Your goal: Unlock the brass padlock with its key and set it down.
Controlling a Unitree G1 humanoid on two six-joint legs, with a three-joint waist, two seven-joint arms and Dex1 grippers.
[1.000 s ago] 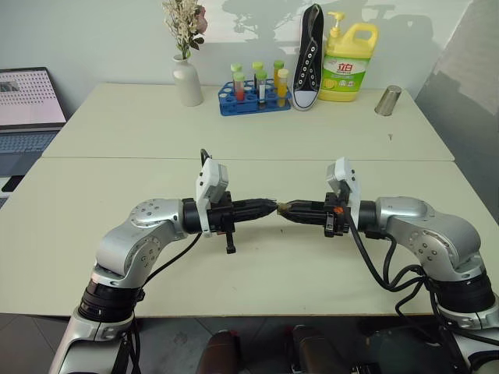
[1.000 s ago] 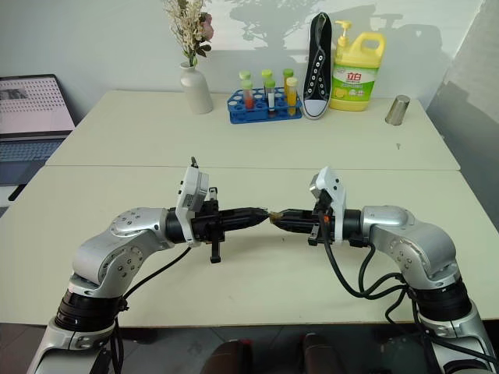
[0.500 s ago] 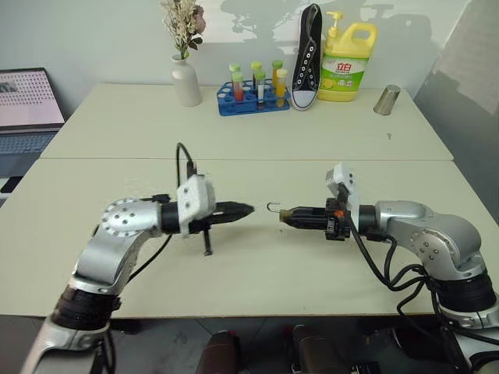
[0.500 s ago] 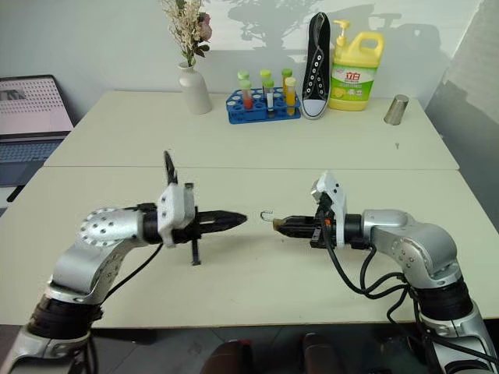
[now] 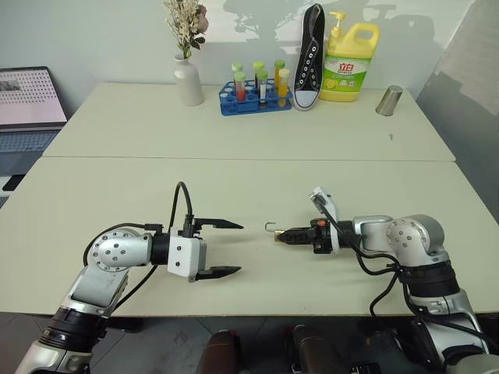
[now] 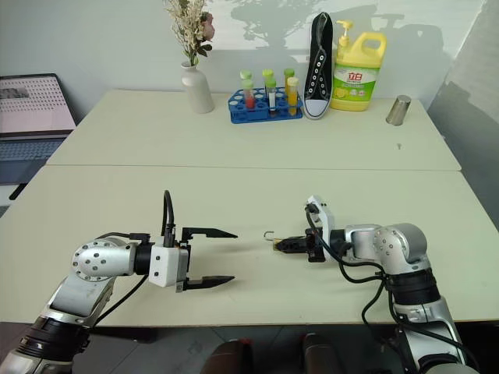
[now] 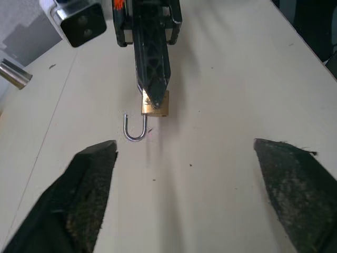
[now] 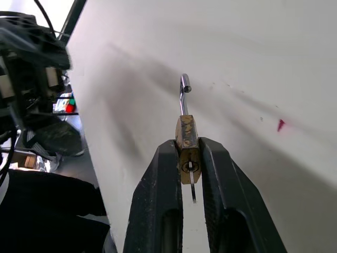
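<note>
The small yellow-gold brass padlock (image 7: pixel 155 103), silvery hooked shackle sprung open, sits clamped in my right fingers (image 8: pixel 213 174) low near the surface's front edge, my left fingers (image 5: pixel 228 224) spread wide facing it.

Left tool (image 5: pixel 231 248) gaping wide; right tool (image 5: pixel 277 236) clamped, both level.
</note>
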